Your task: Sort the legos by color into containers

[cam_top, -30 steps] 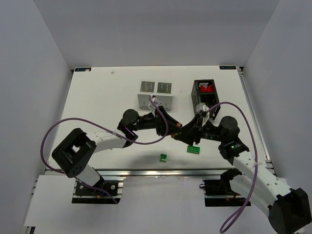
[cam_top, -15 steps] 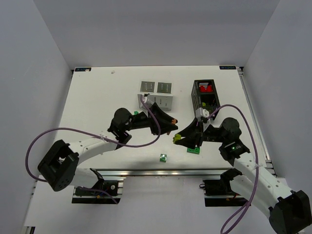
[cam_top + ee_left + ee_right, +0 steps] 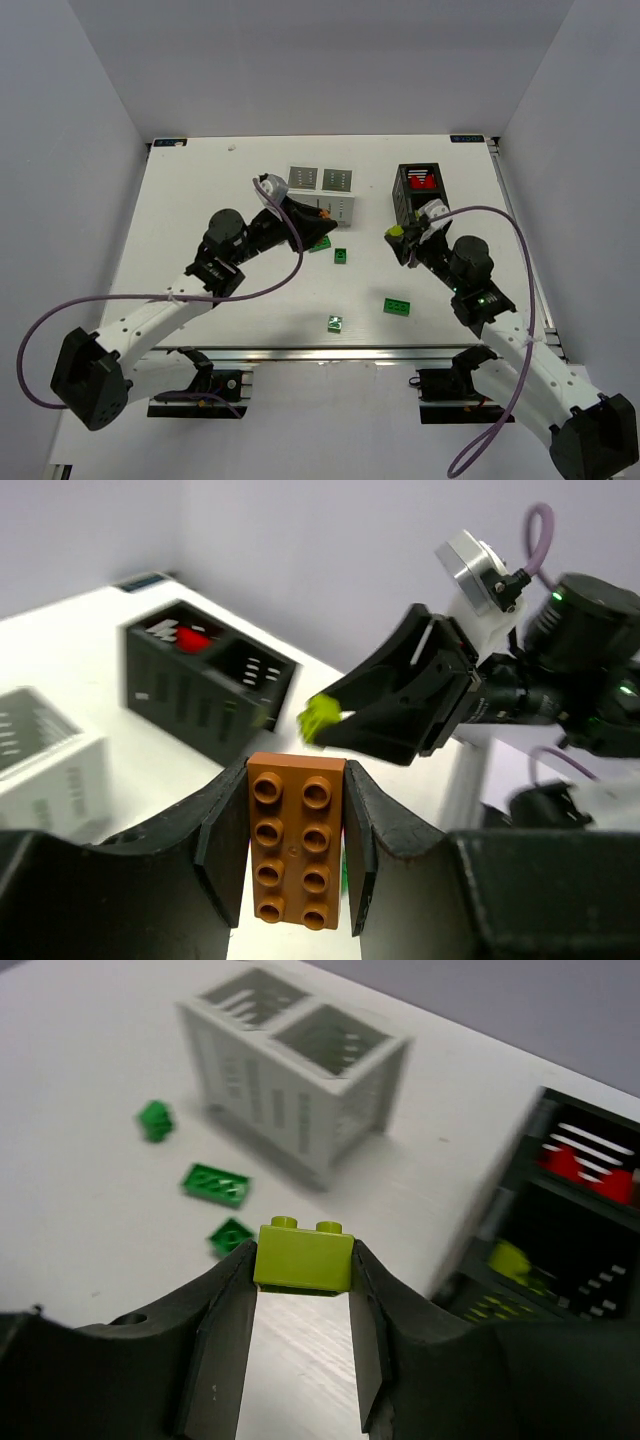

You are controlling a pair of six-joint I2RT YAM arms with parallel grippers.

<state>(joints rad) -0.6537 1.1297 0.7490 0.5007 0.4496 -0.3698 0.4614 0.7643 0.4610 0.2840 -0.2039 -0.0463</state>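
My left gripper (image 3: 297, 860) is shut on an orange-brown two-by-four brick (image 3: 297, 840). In the top view it (image 3: 312, 222) hangs just in front of the low white box (image 3: 320, 180). My right gripper (image 3: 300, 1290) is shut on a yellow-green brick (image 3: 303, 1255). In the top view it (image 3: 398, 238) is at the near left corner of the black box (image 3: 418, 205). The black box holds red bricks (image 3: 590, 1165) in its far compartment and a yellow-green brick (image 3: 510, 1260) in the near one. Dark green bricks (image 3: 341, 256) (image 3: 398, 306) (image 3: 335, 322) lie on the table.
Another dark green brick (image 3: 320, 243) lies just under my left gripper, in front of the white box. The right wrist view shows three green bricks (image 3: 216, 1183) left of the white box (image 3: 290, 1060). The table's near edge rail (image 3: 330, 350) runs close in front of the bricks.
Both grippers left the table's middle. The left one drew back to the white box with the brown brick. The right one carried the yellow-green brick to the black box.
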